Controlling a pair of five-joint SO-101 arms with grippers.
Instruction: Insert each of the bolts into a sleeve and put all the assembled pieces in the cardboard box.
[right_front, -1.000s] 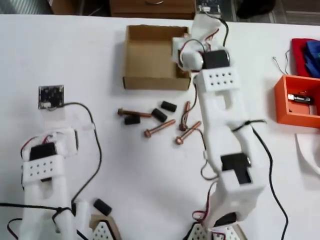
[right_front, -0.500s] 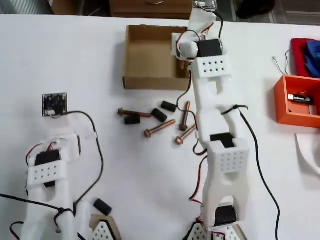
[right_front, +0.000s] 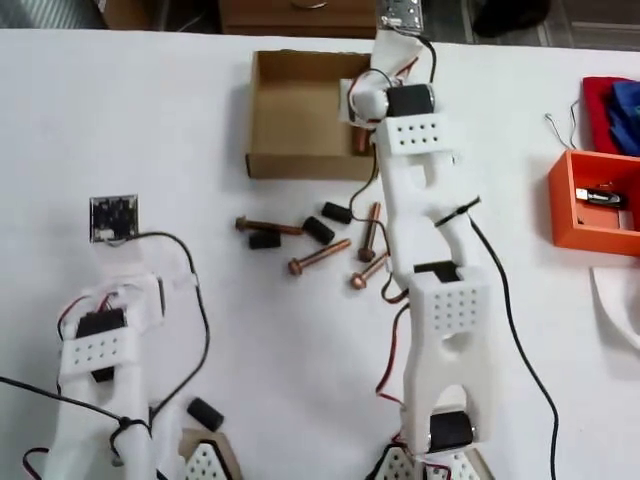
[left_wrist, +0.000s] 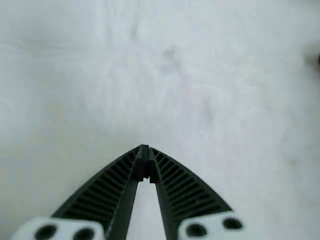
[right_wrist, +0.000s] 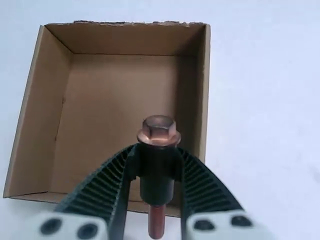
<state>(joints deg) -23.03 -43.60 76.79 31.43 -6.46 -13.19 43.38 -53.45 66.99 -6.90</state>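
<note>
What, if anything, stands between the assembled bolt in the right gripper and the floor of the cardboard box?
Nothing visible does. The right gripper is shut on the bolt and its black sleeve, and beyond them the cardboard box lies open with a bare floor.

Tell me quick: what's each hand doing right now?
Left hand: closed, empty.
Right hand: closed on a sleeve with a bolt through it, at the box.
</note>
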